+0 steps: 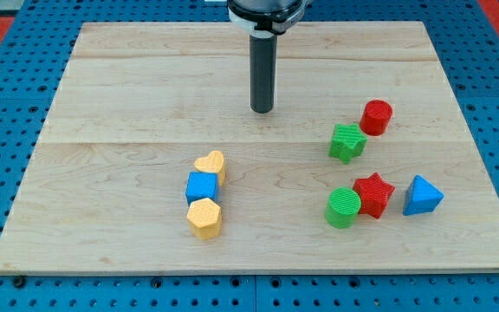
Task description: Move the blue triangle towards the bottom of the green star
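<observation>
The blue triangle [423, 196] is seen on the wooden board [145, 78] at the view's right, just beside a red star [373, 194], which touches a green cylinder [343, 207] on its left. The green star [346, 142] is placed above these, close to a red cylinder [376, 117] at its upper right. My tip [262, 110] is held over bare wood near the view's top centre, well apart from every block and to the upper left of the green star. No pincer is carried by the rod, so nothing is grasped. A yellow heart [210, 165], blue cube [202, 186] and yellow hexagon [204, 217] are stacked in a touching column at lower centre
</observation>
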Controlling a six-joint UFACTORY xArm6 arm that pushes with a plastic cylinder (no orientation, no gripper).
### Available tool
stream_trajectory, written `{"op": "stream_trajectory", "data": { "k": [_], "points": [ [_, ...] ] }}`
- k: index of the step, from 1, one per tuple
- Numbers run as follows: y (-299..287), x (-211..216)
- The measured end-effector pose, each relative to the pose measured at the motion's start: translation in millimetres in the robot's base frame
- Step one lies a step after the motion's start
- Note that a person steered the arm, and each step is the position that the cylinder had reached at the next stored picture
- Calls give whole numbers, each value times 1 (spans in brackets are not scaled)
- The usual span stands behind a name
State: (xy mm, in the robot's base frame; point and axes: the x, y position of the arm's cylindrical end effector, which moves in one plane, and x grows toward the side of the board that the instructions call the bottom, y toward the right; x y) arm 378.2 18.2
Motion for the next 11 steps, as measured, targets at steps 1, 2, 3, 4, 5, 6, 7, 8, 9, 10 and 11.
{"op": "stream_trajectory", "data": {
  "k": [1, 2, 3, 4, 5, 6, 7, 8, 9, 10, 11],
  "points": [
    [101, 6],
    [217, 5],
    [297, 36],
    [322, 121],
    [294, 177],
    [223, 178],
    [164, 160],
    [149, 140],
    [166, 130],
    [170, 120],
    [170, 108]
  ]
}}
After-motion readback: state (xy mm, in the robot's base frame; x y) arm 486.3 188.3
